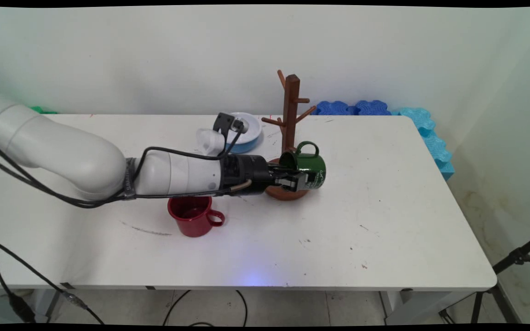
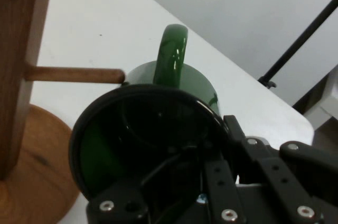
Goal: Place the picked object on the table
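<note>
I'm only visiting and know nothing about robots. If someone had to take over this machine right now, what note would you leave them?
Gripper: shut on the green mug, one finger inside the rim, one outside.
Green mug: held on its side, mouth toward the arm, handle pointing up, beside the wooden mug stand and over its round base. In the hand view a peg reaches the mug's rim, next to the handle, not through it.
Red mug: upright on the table, near side of the arm.
Blue and white bowl: behind the arm, left of the stand.
No mug hangs on any peg.
</note>
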Tool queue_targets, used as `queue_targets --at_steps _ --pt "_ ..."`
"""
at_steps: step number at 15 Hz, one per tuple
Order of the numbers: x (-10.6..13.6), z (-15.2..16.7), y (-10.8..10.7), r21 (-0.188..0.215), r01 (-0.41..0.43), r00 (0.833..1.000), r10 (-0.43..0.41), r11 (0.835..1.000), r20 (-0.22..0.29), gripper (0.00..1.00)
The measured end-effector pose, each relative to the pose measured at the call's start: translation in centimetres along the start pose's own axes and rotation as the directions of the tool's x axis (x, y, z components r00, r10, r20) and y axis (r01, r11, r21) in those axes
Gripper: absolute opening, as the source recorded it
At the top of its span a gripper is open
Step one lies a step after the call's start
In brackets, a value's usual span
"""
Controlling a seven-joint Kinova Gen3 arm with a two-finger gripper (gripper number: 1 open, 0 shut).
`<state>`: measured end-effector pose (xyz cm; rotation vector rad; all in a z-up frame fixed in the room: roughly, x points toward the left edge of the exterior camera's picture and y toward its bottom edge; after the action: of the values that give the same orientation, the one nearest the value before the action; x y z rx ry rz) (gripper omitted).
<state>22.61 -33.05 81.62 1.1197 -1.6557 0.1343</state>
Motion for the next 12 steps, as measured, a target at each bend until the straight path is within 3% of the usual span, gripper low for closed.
queue_targets --at_steps 7,12 --pt "1.0 -2.3 2.3 -0.029 0.010 1.000 -0.009 1.000 0.016 0.00" --pt "3.0 -3.7 3.8 -0.030 -0.022 0.997 0.024 0.999 0.071 0.00"
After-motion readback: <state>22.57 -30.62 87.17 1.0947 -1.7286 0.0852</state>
